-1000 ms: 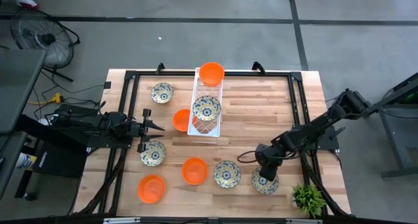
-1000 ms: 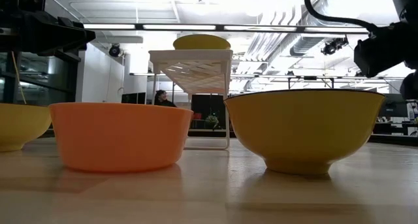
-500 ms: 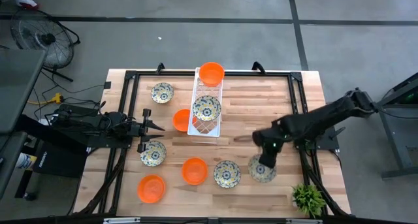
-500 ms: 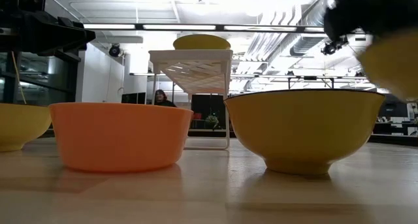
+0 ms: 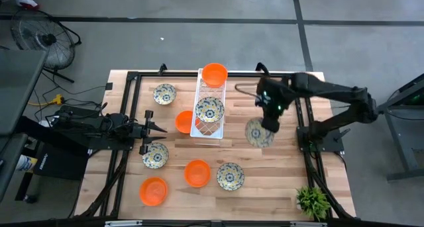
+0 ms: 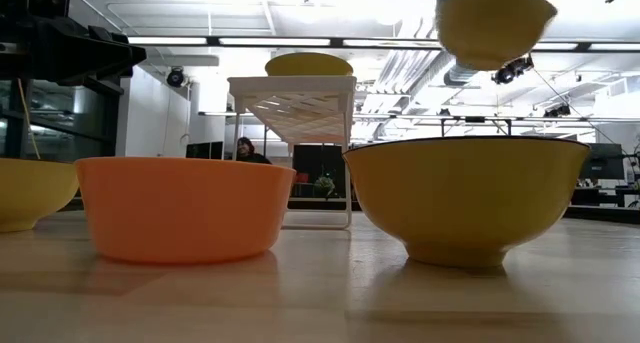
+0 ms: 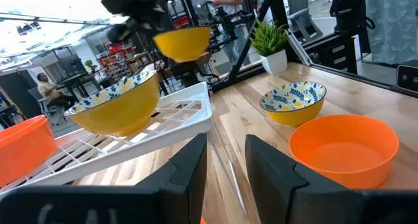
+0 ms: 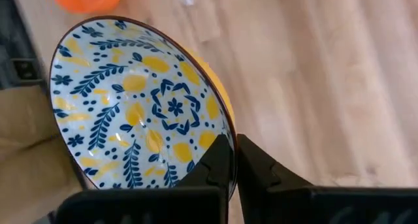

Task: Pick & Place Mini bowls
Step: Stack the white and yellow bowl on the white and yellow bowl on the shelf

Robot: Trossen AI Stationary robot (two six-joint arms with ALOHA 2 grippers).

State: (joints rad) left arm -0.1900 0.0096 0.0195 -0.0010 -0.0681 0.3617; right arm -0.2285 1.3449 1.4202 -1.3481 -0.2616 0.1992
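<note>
Patterned bowl [image 5: 258, 133] hangs pinched in the right gripper [image 5: 269, 126] above the table [image 5: 298, 181].

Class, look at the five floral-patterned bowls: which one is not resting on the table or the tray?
The floral bowl held in the air by the right hand, right of the white tray. The others rest on surfaces.

- Even overhead light is falling on the counter [image 5: 291, 187] in the high view, casting only soft shadows.
- Bright ceiling strip lights [image 6: 270, 41] are glaring in the low view.
- The nearest bowl [image 6: 465, 196] there is looking soft, and the left wrist view's dark fingers [image 7: 189, 168] are blurring.
</note>
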